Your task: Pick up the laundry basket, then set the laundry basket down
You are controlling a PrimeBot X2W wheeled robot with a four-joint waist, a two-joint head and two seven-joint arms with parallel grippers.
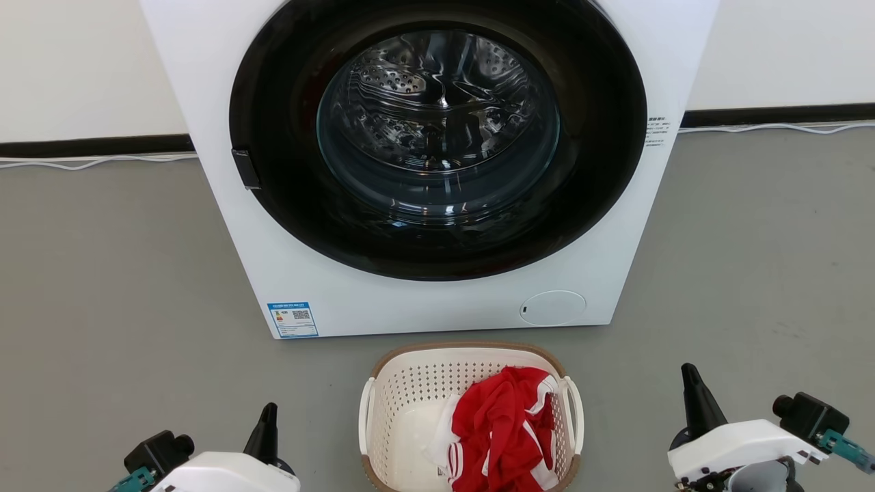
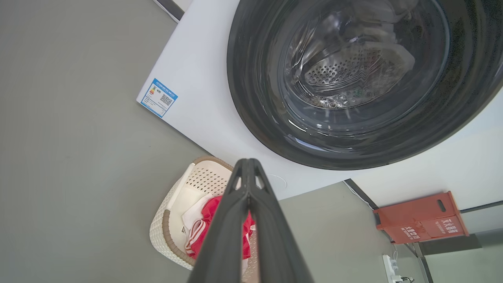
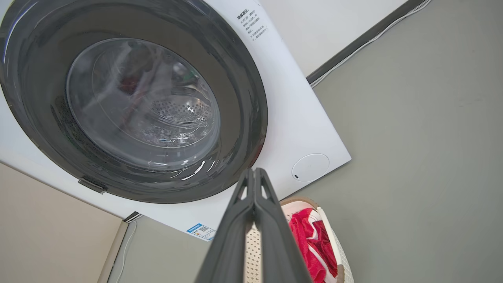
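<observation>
Grey floor [image 1: 102,273] before a white front-loading washer [image 1: 410,307]; cream perforated plastic laundry basket [image 1: 410,389], near end cut off, holds red-and-white cloth [image 1: 506,424]; left gripper [image 2: 247,165] and right gripper [image 3: 254,173] both pinched closed, empty.

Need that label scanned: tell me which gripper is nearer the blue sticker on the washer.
Left. The left gripper is in front of the blue sticker; the right gripper is far across, beyond the laundry basket.
</observation>
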